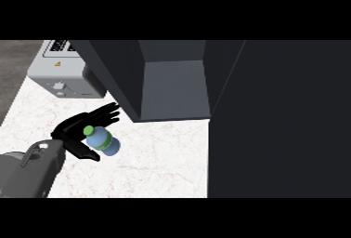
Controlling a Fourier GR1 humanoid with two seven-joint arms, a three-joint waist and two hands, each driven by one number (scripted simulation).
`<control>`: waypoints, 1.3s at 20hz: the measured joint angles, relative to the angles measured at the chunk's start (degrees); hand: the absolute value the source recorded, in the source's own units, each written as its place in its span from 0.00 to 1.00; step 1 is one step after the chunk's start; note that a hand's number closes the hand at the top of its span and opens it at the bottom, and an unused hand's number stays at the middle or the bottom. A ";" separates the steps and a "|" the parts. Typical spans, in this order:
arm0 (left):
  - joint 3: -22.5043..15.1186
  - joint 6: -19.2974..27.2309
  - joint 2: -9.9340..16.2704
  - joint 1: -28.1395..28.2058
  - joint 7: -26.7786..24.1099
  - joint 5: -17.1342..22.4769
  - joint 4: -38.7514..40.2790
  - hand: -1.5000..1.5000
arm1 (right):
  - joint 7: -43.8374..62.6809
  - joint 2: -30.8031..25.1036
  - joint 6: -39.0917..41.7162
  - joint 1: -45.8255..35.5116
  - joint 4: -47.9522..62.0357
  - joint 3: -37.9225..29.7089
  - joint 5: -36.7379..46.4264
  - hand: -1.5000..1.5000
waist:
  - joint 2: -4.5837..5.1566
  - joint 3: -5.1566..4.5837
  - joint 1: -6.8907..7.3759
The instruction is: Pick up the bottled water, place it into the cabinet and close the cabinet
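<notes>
Grey left forearm (31, 169) at lower left, cut off by the frame edge. Large dark cabinet door (281, 121) filling the right side, hiding the counter behind it; right hand out of view. Left hand (77, 131) black, fingers and thumb open on either side of the bottled water (103, 141), blue with a green cap, standing on the white marble counter (158, 158). Open cabinet (171, 79) just right of the fingertips. Grey toaster (65, 69) at upper left, partly behind the cabinet.
</notes>
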 measured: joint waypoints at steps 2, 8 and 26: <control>-0.84 0.57 0.17 -0.24 -1.35 -0.79 0.99 0.00 | 0.26 0.30 -0.40 -0.12 -0.41 0.41 0.41 0.00 | 0.03 -0.02 0.08; -3.19 2.73 -0.61 -0.98 -4.66 -2.64 4.21 0.00 | 0.51 0.69 -0.92 -0.95 -0.54 0.99 1.35 0.00 | 0.08 -0.04 0.08; -5.61 1.73 -2.90 -1.90 -4.03 0.59 10.97 0.00 | 1.32 1.51 -1.87 -2.84 1.21 2.01 1.52 0.00 | -0.18 0.32 0.37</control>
